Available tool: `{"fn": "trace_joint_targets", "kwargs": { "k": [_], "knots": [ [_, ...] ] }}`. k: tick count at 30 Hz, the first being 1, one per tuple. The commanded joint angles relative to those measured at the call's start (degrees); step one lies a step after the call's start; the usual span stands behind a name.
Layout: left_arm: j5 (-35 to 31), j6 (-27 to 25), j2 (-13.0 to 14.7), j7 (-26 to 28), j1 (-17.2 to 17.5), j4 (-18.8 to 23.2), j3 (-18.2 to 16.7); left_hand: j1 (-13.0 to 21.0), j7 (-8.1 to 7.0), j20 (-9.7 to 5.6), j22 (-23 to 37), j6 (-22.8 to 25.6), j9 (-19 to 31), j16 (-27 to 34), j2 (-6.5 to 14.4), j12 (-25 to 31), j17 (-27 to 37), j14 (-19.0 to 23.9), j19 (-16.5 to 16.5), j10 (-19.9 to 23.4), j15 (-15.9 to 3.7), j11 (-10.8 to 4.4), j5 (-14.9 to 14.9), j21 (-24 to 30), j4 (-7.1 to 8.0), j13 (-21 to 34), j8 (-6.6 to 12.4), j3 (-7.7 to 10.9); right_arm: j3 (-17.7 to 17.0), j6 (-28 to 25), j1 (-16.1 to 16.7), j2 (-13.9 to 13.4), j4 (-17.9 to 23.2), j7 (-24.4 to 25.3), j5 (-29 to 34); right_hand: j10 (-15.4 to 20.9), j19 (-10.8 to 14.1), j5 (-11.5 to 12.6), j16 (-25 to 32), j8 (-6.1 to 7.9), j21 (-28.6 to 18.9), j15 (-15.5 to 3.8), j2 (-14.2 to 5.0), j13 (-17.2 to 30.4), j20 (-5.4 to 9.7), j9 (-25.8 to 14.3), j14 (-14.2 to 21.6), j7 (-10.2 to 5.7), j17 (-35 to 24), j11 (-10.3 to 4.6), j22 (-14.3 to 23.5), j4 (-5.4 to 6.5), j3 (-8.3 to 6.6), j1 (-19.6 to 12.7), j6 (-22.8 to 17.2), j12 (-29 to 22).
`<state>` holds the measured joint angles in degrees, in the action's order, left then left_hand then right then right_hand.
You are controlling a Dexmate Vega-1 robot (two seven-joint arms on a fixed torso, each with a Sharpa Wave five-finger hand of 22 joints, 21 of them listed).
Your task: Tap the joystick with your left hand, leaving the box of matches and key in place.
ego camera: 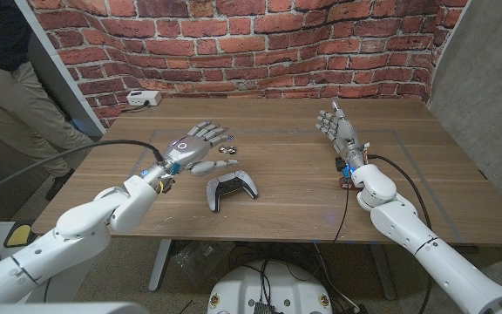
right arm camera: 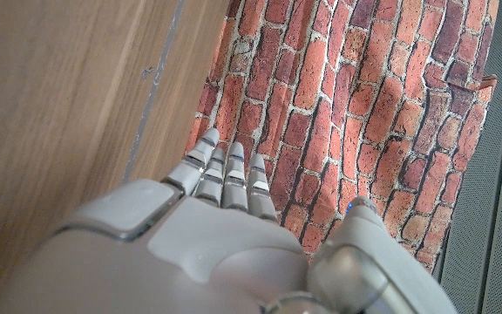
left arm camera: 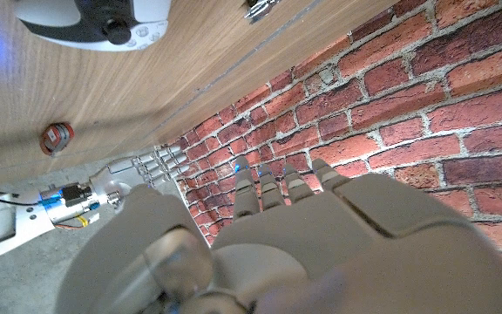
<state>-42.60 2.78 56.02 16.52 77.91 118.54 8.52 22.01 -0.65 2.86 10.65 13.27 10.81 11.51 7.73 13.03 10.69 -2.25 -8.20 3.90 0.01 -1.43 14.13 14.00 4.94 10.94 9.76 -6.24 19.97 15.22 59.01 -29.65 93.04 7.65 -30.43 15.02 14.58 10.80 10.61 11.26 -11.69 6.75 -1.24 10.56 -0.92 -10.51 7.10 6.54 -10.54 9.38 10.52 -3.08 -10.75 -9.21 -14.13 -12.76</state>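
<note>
The white-and-black game controller with its small thumb joystick [ego camera: 231, 188] is seen lying on the wooden counter [ego camera: 286, 139] near the middle, toward the near edge. Just beyond it to the left, the left hand [ego camera: 197, 145] is held above the counter with fingers spread wide and nothing in it. A small metal key [ego camera: 227, 149] is seen close by the fingertips, on the far side of the controller, and a small red box of matches [ego camera: 347, 180] lies to the right, beside the right arm's wrist. The right hand [ego camera: 336, 127] is raised at the far right, fingers apart and empty. The tap would best be made by drawing the left hand back toward the near edge and lowering it lightly on the controller, well away from the key. In the left wrist view the controller's stick [left arm camera: 114, 30] is shown more closely than in the head view, and a round red object [left arm camera: 57, 136] is seen whose nature cannot be told.
</note>
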Motion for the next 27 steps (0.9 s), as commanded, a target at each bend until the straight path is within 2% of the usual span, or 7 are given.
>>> {"fn": "trace_joint_targets", "kwargs": {
  "k": [1, 8, 9, 10, 16, 24, 27],
  "knots": [
    [12.4, 6.3, -4.8, -0.4, -2.3, -4.0, -1.9, 0.0, 0.52, 0.83, 0.1, -1.9, 0.2, -0.1, -0.2, 0.2, 0.0, 0.1, 0.8, 0.3, -0.16, 0.33, -0.2, 0.3, 0.36, 0.2, 0.10, -0.39, -0.3, 0.8, 0.9, 0.1, 0.3, 0.4, 0.4, 0.5, -0.2, 0.2, 0.2, -0.09, -0.1, -0.03, -0.54, 0.3, 0.09, -0.3, 0.6, 0.21, -0.1, 0.03, 0.2, -0.22, 0.09, -0.1, -0.1, 0.0],
    [23.2, 11.2, -7.9, -4.5, -5.5, -8.1, -1.0, -0.1, 1.10, 1.40, 0.1, -4.5, 0.2, -0.2, -0.3, 0.1, 0.0, 0.3, 0.8, 0.5, -0.06, 0.33, -0.3, 0.1, 0.49, 0.2, -0.06, -0.56, -0.9, 0.9, 1.7, -0.4, 1.3, 0.7, 0.7, 0.5, -0.1, 0.2, 0.2, -0.07, -0.1, -0.07, -0.53, 0.3, 0.11, -0.3, 0.6, 0.23, -0.1, -0.21, 0.2, -0.21, 0.14, -0.1, -0.2, 0.0],
    [26.9, 12.1, -8.6, -6.3, -6.5, -9.4, -0.8, -0.1, 1.11, 1.48, 0.1, -4.6, 0.2, -0.2, -0.3, 0.1, 0.0, 0.4, 0.7, 0.6, -0.02, 0.35, -0.3, 0.1, 0.50, 0.2, -0.04, -0.58, -1.0, 1.0, 1.9, -0.6, 1.6, 0.7, 0.8, 0.6, -0.1, 0.2, 0.2, -0.06, -0.1, -0.08, -0.53, 0.3, 0.10, -0.3, 0.6, 0.25, -0.1, -0.22, 0.2, -0.21, 0.15, -0.1, -0.2, 0.0],
    [27.1, 12.3, -8.6, -6.5, -6.5, -9.5, -0.9, -0.1, 1.19, 1.54, 0.1, -4.7, 0.2, -0.2, -0.3, 0.1, 0.0, 0.4, 0.7, 0.6, 0.02, 0.36, -0.3, 0.1, 0.50, 0.2, -0.03, -0.59, -1.0, 1.0, 1.9, -0.6, 1.7, 0.7, 0.8, 0.6, -0.1, 0.2, 0.2, -0.06, -0.1, -0.08, -0.53, 0.3, 0.09, -0.3, 0.7, 0.24, -0.1, -0.23, 0.2, -0.21, 0.16, 0.0, -0.2, 0.0],
    [39.4, 14.4, -10.9, -12.2, -9.0, -13.2, -0.2, -0.3, 2.18, 1.84, 0.1, -6.4, 0.2, -0.2, -0.4, 0.0, 0.1, 0.6, 0.6, 0.8, 0.51, 1.00, -0.4, -0.1, 0.63, 0.2, -0.01, -0.75, -1.7, 1.3, 3.0, -1.1, 2.6, 1.1, 1.2, 0.5, -0.1, 0.2, 0.2, -0.03, -0.1, -0.07, -0.52, 0.2, 0.11, -0.3, 0.6, 0.38, -0.1, -0.22, 0.2, -0.21, 0.20, 0.0, -0.3, 0.0],
    [48.1, 16.6, -14.6, -14.2, -12.0, -17.0, 1.7, -0.3, 3.55, 2.11, 0.1, -6.9, 0.1, -0.2, -0.5, -0.2, 0.1, 0.7, 0.8, 0.9, 0.92, 1.76, -0.5, -0.1, 0.71, 0.2, 0.37, -0.91, -2.2, 2.1, 3.6, -1.3, 2.9, 0.9, 1.4, 0.5, -0.1, 0.2, 0.1, -0.01, -0.1, -0.07, -0.50, 0.2, 0.10, -0.3, 0.6, 0.49, -0.1, -0.17, 0.2, -0.21, 0.25, 0.1, -0.3, 0.0],
    [51.7, 17.7, -15.9, -15.5, -13.0, -18.5, 2.7, -0.4, 4.74, 2.21, 0.1, -7.3, 0.1, -0.3, -0.6, -0.2, 0.1, 0.8, 1.1, 1.0, 1.17, 2.40, -0.5, -0.1, 0.75, 0.2, 0.51, -1.02, -2.3, 2.3, 3.8, -1.3, 2.9, 0.7, 1.5, 0.5, -0.1, 0.2, 0.1, -0.01, -0.1, -0.10, -0.49, 0.2, 0.08, -0.3, 0.6, 0.55, -0.1, -0.16, 0.2, -0.22, 0.27, 0.1, -0.3, 0.1]
  ]
}}
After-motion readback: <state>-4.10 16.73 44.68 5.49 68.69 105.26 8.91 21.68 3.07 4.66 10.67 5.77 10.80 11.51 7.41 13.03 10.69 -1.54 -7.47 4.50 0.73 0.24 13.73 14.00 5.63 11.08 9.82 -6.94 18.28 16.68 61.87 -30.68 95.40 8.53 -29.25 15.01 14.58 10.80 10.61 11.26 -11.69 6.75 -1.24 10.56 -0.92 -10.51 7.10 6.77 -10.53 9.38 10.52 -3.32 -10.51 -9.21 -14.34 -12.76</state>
